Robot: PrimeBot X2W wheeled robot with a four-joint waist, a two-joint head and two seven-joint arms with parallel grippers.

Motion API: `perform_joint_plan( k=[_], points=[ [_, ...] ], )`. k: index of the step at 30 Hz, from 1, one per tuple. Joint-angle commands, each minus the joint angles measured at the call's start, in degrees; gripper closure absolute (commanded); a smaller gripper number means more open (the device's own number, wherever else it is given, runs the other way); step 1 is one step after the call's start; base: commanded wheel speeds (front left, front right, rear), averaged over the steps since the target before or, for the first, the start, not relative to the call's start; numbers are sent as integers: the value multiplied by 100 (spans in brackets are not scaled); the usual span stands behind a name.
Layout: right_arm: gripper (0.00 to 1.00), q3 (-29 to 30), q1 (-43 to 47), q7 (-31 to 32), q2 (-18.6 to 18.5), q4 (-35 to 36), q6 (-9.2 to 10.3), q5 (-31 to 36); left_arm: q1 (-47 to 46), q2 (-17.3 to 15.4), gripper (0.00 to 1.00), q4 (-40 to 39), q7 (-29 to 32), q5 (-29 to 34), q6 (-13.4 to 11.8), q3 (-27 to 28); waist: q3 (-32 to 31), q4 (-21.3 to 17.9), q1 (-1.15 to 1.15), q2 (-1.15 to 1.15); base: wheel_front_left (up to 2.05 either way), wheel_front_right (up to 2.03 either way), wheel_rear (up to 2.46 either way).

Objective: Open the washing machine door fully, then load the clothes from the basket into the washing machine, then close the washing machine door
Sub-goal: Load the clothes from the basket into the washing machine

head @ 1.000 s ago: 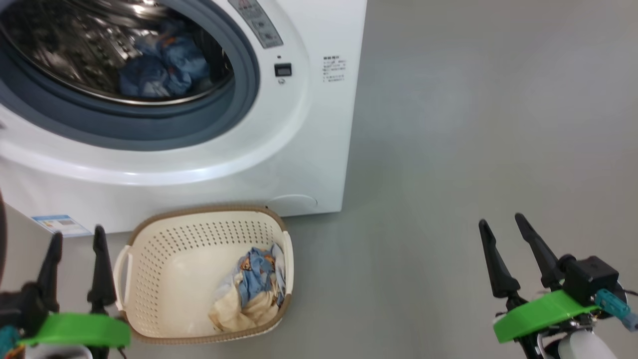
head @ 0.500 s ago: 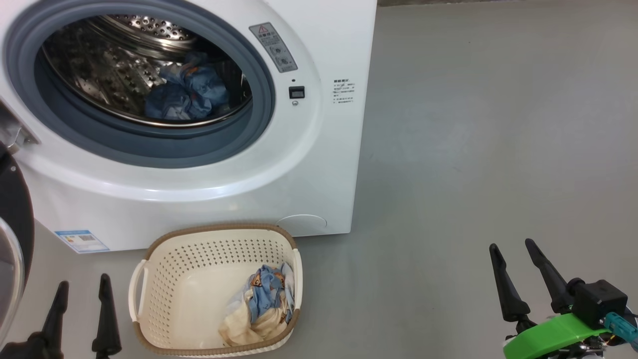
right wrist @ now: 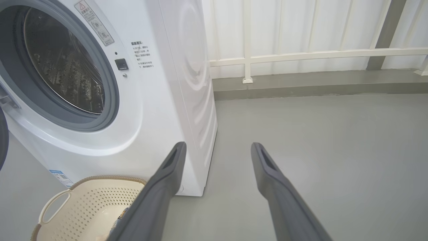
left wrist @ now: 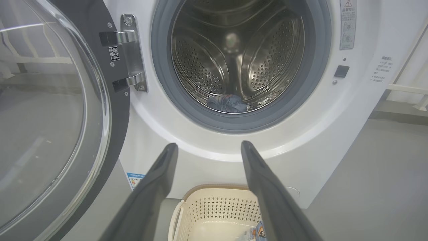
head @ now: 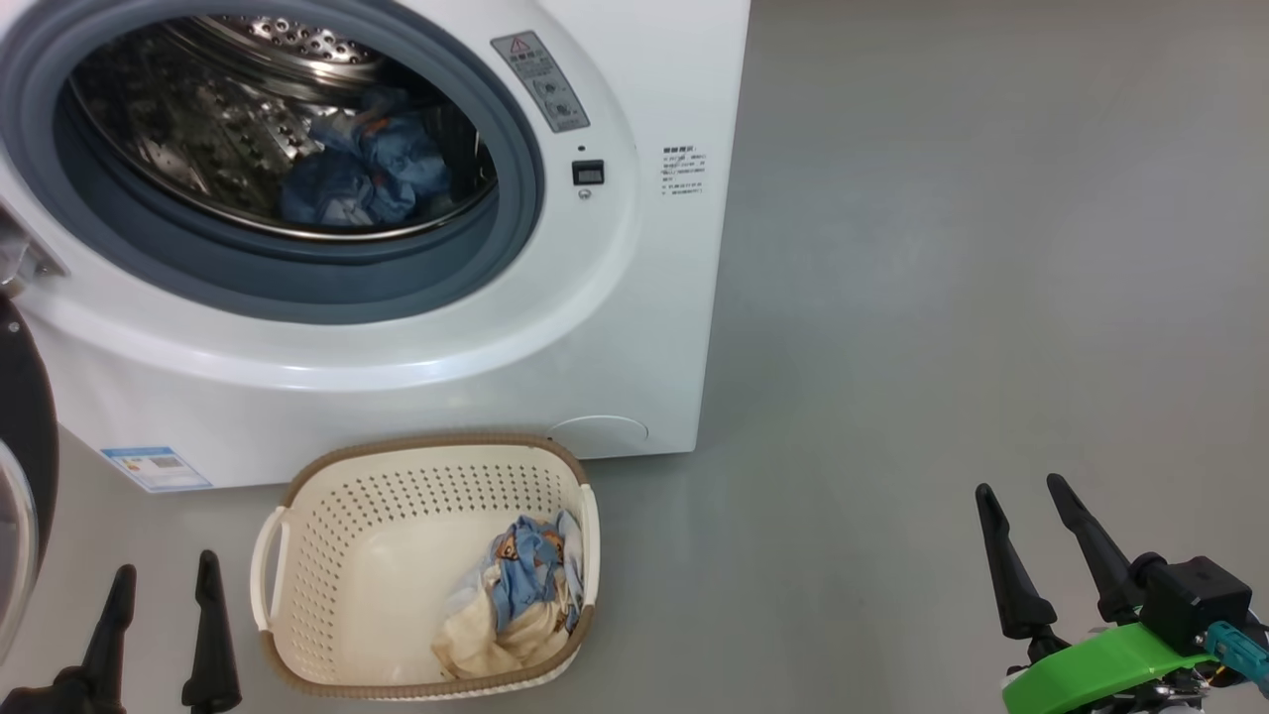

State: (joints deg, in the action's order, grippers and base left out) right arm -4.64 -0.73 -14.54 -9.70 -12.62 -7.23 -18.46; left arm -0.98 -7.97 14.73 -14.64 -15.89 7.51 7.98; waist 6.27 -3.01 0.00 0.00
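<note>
Left claw [head: 166, 563] and right claw [head: 1018, 483] gape empty; crumpled clothes [head: 525, 580] lie in the perforated basket [head: 397, 496].

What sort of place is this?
Likely a laundry corner, perhaps a balcony or utility area: a white front-loading washing machine, a basket holding clothes on the grey floor, and a white railing.
</note>
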Motion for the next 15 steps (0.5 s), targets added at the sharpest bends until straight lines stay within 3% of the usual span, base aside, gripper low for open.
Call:
perform_joint_plan(
  k=[1, 15],
  points=[
    [0, -94, -105, -46, -97, 157, -25, -24, -150, -90, 0, -159, -36, -25, -2, 205, 53, -13, 0, 0, 0, 0, 0],
    [0, -197, -753, -46, 91, 361, -25, 70, -734, -226, 0, 492, -36, -339, -2, -105, 1096, -192, 0, 0, 0, 0, 0]
  ],
)
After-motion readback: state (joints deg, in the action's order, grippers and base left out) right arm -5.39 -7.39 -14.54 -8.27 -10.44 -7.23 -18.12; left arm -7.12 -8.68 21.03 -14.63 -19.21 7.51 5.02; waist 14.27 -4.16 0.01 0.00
